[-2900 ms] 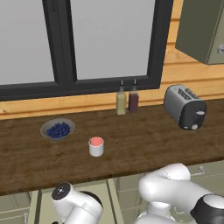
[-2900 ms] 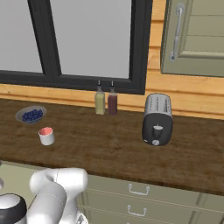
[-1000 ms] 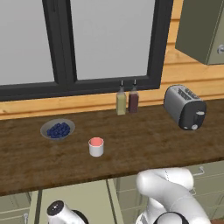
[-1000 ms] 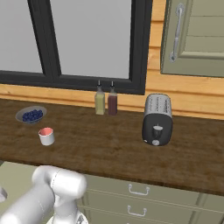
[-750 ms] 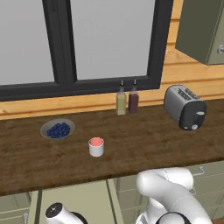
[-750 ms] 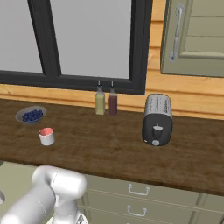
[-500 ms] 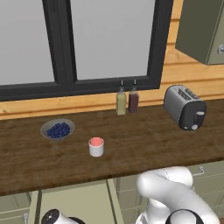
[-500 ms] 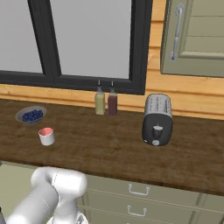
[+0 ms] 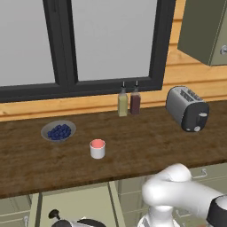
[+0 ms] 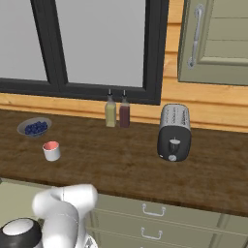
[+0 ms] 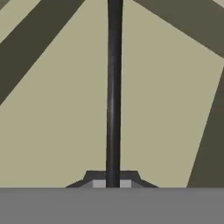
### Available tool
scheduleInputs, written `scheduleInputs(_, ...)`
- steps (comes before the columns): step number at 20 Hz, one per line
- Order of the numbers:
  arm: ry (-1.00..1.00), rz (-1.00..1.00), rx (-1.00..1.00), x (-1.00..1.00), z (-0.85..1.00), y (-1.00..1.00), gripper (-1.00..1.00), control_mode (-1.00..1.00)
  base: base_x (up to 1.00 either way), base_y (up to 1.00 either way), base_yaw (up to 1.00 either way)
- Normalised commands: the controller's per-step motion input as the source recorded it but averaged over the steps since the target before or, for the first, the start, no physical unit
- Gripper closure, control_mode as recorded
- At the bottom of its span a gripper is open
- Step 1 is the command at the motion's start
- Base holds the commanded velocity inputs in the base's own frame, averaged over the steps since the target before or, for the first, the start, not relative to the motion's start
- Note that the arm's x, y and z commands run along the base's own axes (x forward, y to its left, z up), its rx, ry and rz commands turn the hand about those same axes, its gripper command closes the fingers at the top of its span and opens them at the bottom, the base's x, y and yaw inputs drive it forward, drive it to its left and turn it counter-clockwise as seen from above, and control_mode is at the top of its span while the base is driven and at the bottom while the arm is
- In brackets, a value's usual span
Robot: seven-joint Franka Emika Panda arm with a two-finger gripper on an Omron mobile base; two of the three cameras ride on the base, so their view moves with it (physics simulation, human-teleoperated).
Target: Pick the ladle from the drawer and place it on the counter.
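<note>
Two dark fingertips [image 11: 99, 178] sit tight against the ladle [image 11: 113, 96] handle in the hand view, one on each side; gripper [image 11: 113, 183] closed narrow on that thin black shaft. Handle runs straight up the frame from between the tips, over the pale olive-beige floor of the drawer [image 11: 57, 113]. Darker shaded bands cross the drawer floor at the upper left and right. Ladle bowl is out of frame, can't tell whether the shaft touches the floor.

Left base view: drawer [image 9: 75, 201] is pulled out under the counter [image 9: 146, 146] front edge, at the left; a black utensil part [image 9: 54, 214] shows at its bottom, can't tell if it is the ladle. White arm elbow is bent low at lower right.

On the counter: bowl of blueberries [image 9: 58, 131] at left, white cup with pink inside [image 9: 97, 148] just right and nearer the front, yellow bottle [image 9: 123, 103] and dark red bottle [image 9: 135, 101] side by side by the window, silver toaster [image 9: 187, 108] at right. Right base view: same things, toaster [image 10: 174, 131] right of centre, cup [image 10: 51, 150] near the front edge, closed drawer fronts below the counter [image 10: 145, 169].
</note>
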Motion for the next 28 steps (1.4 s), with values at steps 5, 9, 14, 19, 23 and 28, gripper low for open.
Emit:
scheduleInputs(5,0.0,-0.15,0.11,0.72,0.98,-0.59,1.0,-1.0,0.0,0.0,0.0)
scheduleInputs(9,0.06,-0.25,0.14,0.46,1.0,-0.82,1.0,-1.0,0.0,0.0,0.0)
scheduleInputs(14,0.12,-0.32,0.05,0.86,0.75,-0.6,1.0,-1.0,0.0,0.0,0.0)
scheduleInputs(19,0.23,-0.34,0.0,0.79,0.59,-0.73,1.0,-1.0,0.0,0.0,0.0)
scheduleInputs(23,0.16,-0.25,0.0,0.65,0.75,-0.62,1.0,-1.0,0.0,0.0,0.0)
scheduleInputs(28,0.03,-0.12,0.02,0.64,0.51,-0.59,1.0,-1.0,0.0,0.0,0.0)
